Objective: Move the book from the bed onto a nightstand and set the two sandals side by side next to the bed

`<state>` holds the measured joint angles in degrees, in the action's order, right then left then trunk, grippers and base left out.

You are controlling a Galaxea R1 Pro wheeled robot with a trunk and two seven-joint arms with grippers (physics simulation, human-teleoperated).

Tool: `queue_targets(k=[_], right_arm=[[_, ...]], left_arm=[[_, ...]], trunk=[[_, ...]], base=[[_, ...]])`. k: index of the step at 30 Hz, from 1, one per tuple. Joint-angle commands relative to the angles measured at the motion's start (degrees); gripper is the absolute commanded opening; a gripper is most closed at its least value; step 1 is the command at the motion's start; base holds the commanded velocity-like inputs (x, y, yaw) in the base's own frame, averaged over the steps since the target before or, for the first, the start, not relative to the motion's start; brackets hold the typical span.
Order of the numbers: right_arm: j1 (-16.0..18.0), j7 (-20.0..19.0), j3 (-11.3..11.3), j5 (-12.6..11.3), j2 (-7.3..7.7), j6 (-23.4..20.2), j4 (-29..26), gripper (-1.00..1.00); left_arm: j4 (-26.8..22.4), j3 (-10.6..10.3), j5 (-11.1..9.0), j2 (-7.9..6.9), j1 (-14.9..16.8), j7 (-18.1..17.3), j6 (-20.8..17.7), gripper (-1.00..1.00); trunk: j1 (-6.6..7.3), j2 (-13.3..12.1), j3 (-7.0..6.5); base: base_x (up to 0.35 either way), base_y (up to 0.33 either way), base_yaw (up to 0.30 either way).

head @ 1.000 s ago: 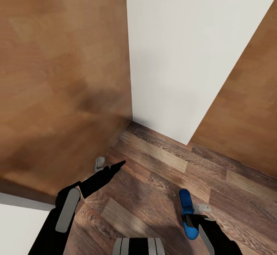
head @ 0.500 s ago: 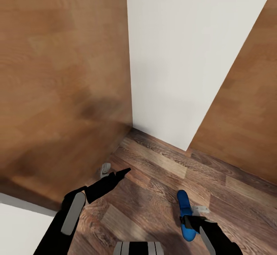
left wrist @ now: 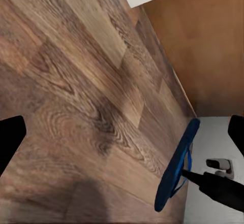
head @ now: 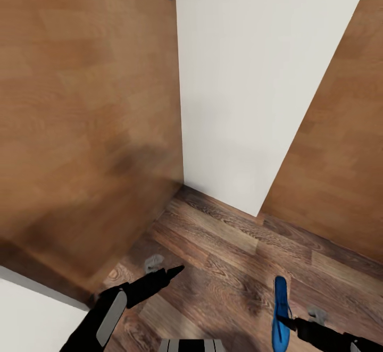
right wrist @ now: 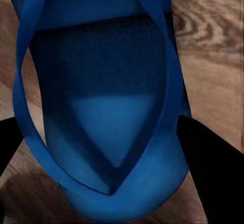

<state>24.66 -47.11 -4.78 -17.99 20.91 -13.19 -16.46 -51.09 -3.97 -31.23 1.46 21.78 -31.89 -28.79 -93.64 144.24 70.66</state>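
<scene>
sandal [head: 280,313] | pinched edge-up in right tool [head: 291,320] | above floor [head: 229,245]

A brown wood-plank floor [head: 223,245] runs up to a white wall [head: 250,75] between two wooden panels. Nothing clearly lies flat on the planks; the blue sandal [head: 280,315] looks turned on edge, possibly lifted clear.

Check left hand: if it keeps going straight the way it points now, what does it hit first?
Most likely the wood-plank floor. The left hand points forward and down at bare planks. The blue sandal, held by the right hand, sits off to the side of that line. Depth is unclear.
</scene>
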Motion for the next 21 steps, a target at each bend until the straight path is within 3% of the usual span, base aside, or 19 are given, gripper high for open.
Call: queue_targets(k=[1, 4, 7, 9, 18, 21], right_arm=[[0.00, -1.44, -0.32, -0.52, 0.67, 0.29, 1.92, -1.00], [-0.06, -8.90, -0.32, -0.72, 2.23, 1.51, 5.41, -1.00], [-0.10, -17.21, -0.32, -0.73, 2.69, 1.93, 6.49, -1.00], [-0.11, -19.87, -0.32, -0.73, 2.82, 2.04, 6.74, -1.00], [-0.13, -21.57, -0.32, -0.67, 2.84, 2.28, 6.96, -1.00], [-0.13, -21.39, -0.27, -0.65, 2.78, 2.43, 6.96, -1.00]], left_arm=[[0.55, -0.60, 0.19, -0.04, 0.02, 0.03, 0.20, 1.00], [3.30, -1.41, 1.14, -0.24, 0.02, 0.00, 1.16, 1.00], [7.93, -1.66, 2.07, -0.33, 0.02, -0.06, 3.29, 1.00], [9.63, -1.74, 3.11, -0.54, 0.02, -0.13, 5.85, 1.00], [13.37, -2.65, 10.51, -0.77, -0.09, -0.15, 10.18, 1.00], [16.16, -2.66, 11.42, -0.82, -0.13, -0.13, 12.97, 1.00]], trunk=[[0.04, 0.00, -0.19], [0.11, -0.04, -0.85], [0.19, -0.08, -1.52], [0.24, -0.11, -1.96], [0.47, -0.23, -3.95], [0.55, -0.27, -4.62]], base=[[0.000, 0.000, 0.000], [0.000, 0.000, 0.000], [0.000, 0.000, 0.000], [0.000, 0.000, 0.000], [0.000, 0.000, 0.000], [0.000, 0.000, 0.000]])
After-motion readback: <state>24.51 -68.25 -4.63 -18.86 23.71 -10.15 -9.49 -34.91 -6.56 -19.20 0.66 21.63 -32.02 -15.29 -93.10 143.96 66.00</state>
